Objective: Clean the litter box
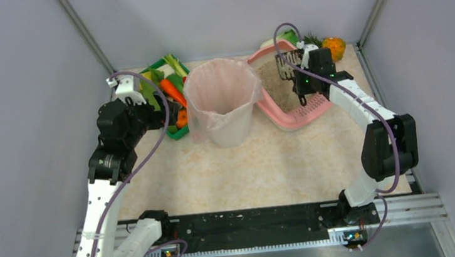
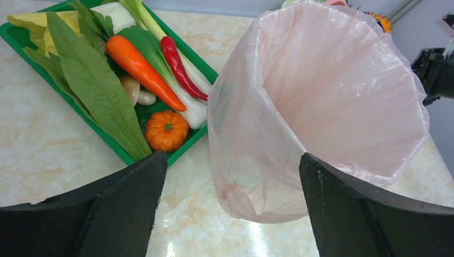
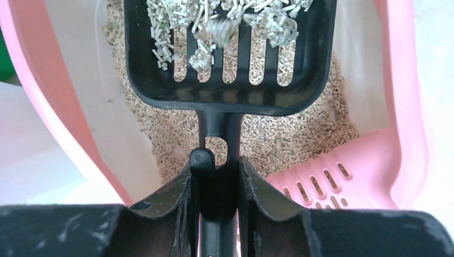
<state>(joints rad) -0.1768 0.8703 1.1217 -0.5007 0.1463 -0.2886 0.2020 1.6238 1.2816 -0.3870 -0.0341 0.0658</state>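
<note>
Well, starting at my left: my left end effector (image 2: 230, 176) hangs released, its two fingers spread wide and grasping nothing. It points at the gap between the green vegetable tray (image 2: 184, 148) and the bin (image 2: 321, 96). The tray holds leafy greens (image 2: 91, 80), a carrot (image 2: 140, 72), a red chilli (image 2: 179, 67) and a small pumpkin (image 2: 166, 130), none of which I need for this job. I judge that the left arm waits here so it can steady the bin if the light pink liner shifts. The bin stands upright in the middle of the worktop (image 1: 217, 180) with its mouth open. It sits just beside the litter box (image 1: 293, 119), I reckon so that a loaded scoop has only a short way to travel. The litter box lies to the right of the bin at the far side of the worktop, with its slotted lip (image 3: 332, 171) towards my right arm and grey-beige litter (image 3: 278, 139) inside. My right end effector (image 3: 217, 176) is clenched on the handle of the black slotted scoop (image 3: 230, 80). The scoop is above the litter with pale clumps (image 3: 267, 21) lying in its bowl. I hold it over the box so that loose granules drop through the slots back into the tray and not onto the worktop. The load has not yet gone to the bin.
</note>
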